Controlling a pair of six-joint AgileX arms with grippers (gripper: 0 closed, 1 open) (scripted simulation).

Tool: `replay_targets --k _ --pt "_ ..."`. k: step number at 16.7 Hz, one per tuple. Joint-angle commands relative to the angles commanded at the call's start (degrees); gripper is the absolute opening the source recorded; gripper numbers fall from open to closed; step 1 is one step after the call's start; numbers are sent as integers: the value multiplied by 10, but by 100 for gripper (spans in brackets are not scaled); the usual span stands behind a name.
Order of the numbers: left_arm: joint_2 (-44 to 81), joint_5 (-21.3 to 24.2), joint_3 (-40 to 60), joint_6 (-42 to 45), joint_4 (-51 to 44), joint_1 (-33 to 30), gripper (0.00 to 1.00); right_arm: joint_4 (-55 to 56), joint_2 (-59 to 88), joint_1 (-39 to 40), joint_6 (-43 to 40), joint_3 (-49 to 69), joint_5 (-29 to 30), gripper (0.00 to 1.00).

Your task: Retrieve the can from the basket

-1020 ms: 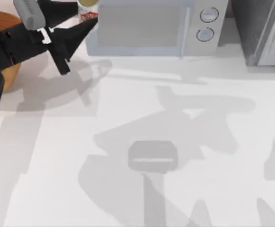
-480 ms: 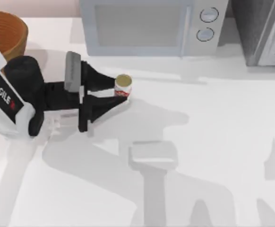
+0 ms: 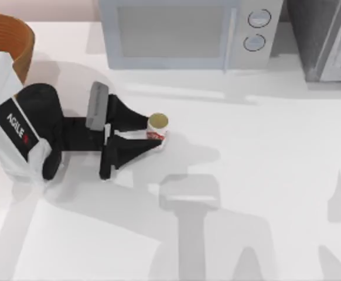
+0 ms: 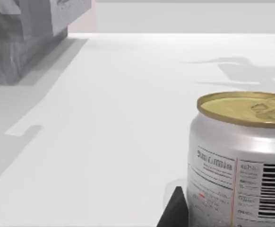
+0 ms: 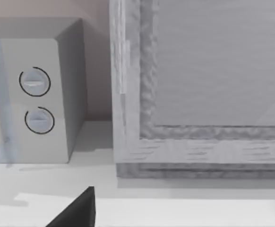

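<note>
The can (image 3: 157,125), tan-gold on top with a white side and red markings, stands upright on the white table left of centre, well outside the basket. My left gripper (image 3: 155,133) reaches in from the left and is shut on it, one black finger on either side. In the left wrist view the can (image 4: 241,161) is very close, with a black fingertip (image 4: 174,213) beside its base. The orange-brown woven basket (image 3: 9,34) sits at the far left corner, behind my left arm. A black part of my right gripper (image 5: 76,212) shows in the right wrist view.
A grey-white microwave (image 3: 182,32) stands along the back edge, with its two dials (image 5: 36,99) in the right wrist view. A grey cabinet (image 3: 328,38) fills the back right corner. The white tabletop (image 3: 264,152) stretches to the right of the can.
My left gripper carried the can from high up near the basket and microwave down to the table, then shifted slightly right and toward the front. The can stays between the fingers.
</note>
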Motion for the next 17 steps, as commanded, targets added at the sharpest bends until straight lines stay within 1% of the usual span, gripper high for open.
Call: replay_targets --k 1,14,15,17 --pt "0 0 0 0 0 0 0 0 0 0 0 0 0 100" --pt "0 0 0 0 0 0 98 0 0 0 0 0 0 100" --pt "0 0 0 0 0 0 100 0 0 0 0 0 0 100" --pt "0 0 0 0 0 0 100 0 0 0 0 0 0 100"
